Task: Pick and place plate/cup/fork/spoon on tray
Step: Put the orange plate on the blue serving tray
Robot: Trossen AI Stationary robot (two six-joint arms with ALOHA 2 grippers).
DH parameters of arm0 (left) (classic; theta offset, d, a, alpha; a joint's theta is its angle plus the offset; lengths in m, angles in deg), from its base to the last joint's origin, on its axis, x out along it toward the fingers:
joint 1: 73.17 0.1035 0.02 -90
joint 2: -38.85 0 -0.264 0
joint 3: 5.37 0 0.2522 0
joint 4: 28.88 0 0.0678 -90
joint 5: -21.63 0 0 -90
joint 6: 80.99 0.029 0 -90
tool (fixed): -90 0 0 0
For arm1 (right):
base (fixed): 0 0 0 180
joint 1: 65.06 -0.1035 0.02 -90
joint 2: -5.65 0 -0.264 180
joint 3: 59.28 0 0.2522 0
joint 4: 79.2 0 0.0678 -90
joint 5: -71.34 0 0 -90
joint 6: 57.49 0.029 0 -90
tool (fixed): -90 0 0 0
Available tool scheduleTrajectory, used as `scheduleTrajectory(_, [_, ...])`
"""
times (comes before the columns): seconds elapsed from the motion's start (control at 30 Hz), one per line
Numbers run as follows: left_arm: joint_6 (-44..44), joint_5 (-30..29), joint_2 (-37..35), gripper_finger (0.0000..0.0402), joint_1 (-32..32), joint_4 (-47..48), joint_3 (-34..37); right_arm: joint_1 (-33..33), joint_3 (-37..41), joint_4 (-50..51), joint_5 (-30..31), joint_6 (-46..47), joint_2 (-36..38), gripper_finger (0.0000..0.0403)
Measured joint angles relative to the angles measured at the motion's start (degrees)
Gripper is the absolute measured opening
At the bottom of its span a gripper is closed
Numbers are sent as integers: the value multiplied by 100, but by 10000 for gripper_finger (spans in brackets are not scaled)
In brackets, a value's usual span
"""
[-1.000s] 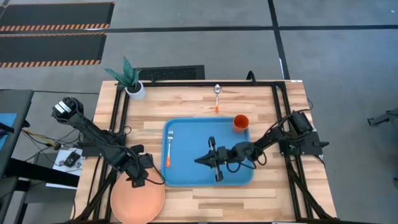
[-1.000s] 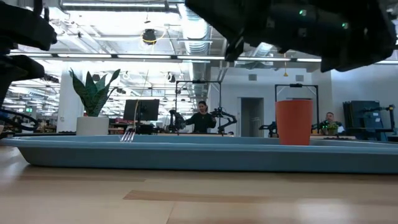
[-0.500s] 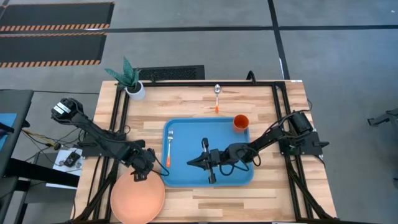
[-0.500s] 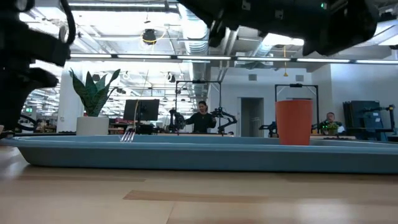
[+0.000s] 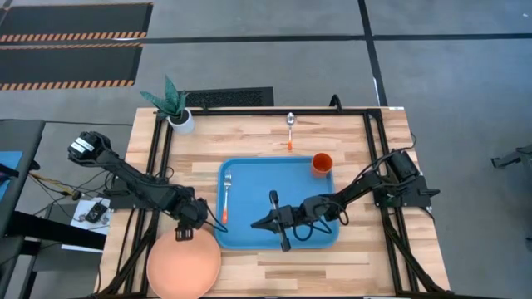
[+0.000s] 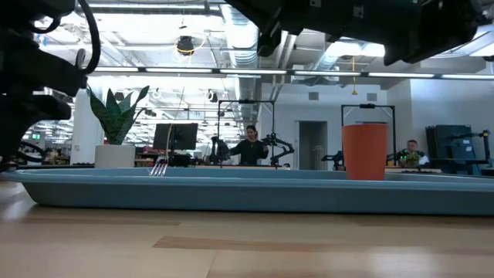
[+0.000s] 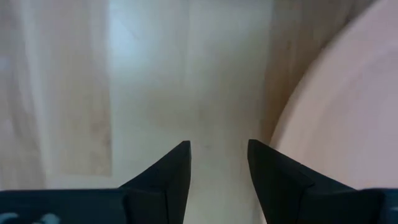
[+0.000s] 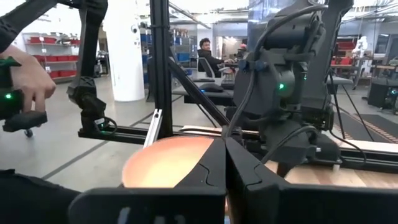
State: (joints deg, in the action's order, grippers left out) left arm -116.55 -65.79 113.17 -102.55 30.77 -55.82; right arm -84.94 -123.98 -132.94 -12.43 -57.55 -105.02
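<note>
At the table's near-left corner lies the plate, partly hanging past the table's near edge. The left gripper hangs just above the plate's far rim, close to the tray's left wall; in its wrist view its fingers stand a little apart over bare wood, with nothing between them and the plate's edge curving in beside them. Far behind it, at the far-left corner, stands a white pot with a green plant.

The blue tray sits mid-table. The fork lies along its left side, tines toward the far edge. The right gripper reaches leftward over the tray's near middle, its fingers pressed together and holding nothing. The cup stands upright in the tray's far-right corner. The spoon lies on the wood beyond the tray, close to it.
</note>
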Motion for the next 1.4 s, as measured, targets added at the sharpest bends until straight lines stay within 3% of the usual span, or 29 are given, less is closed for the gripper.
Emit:
scheduleTrajectory(0.13, [90, 186, -20, 146, -13, 109, 0, 2, 0, 0, 1, 2, 0, 8])
scheduleTrajectory(0.7, [191, 13, -426, 146, -9, 1118, -269, 15, 0, 39, 5, 7, 2, 8])
scheduleTrajectory(0.93, [-368, 427, -828, 146, -24, 312, -150, 20, 0, 69, 5, 17, 1, 8])
scheduleTrajectory(1.2, [-461, 862, -568, 146, -70, -574, 316, 52, 1, 104, 6, 153, 0, 8])
scheduleTrajectory(1.4, [-400, 866, -381, 142, -105, -631, 323, 52, 2, 118, 7, 155, 2, 8])
